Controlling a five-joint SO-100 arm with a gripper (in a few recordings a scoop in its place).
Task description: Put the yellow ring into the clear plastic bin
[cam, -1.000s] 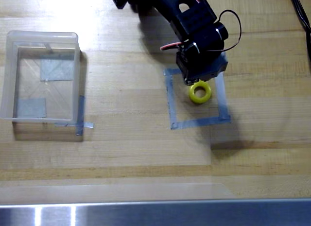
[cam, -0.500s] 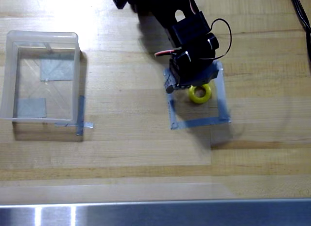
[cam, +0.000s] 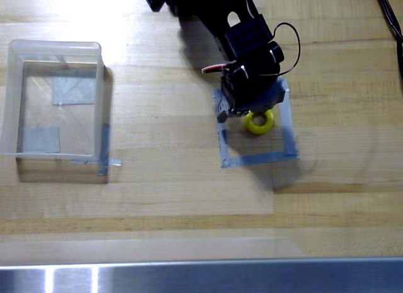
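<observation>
The yellow ring lies on the wooden table inside a grey tape square outline, near its middle. The black arm reaches down from the top of the overhead view, and its gripper hangs right over the ring's upper edge, covering part of it. The wrist body and motor hide the fingers; the jaws stand part open, but I cannot tell whether they touch the ring. The clear plastic bin stands at the far left, with grey tape patches seen through its base and nothing inside.
A black cable runs down the top right corner. A metal rail lines the table's front edge. Bare wood lies between the bin and the tape square.
The gripper head has shifted left and settled over the ring's upper part. The ring has stayed in place inside the tape square.
</observation>
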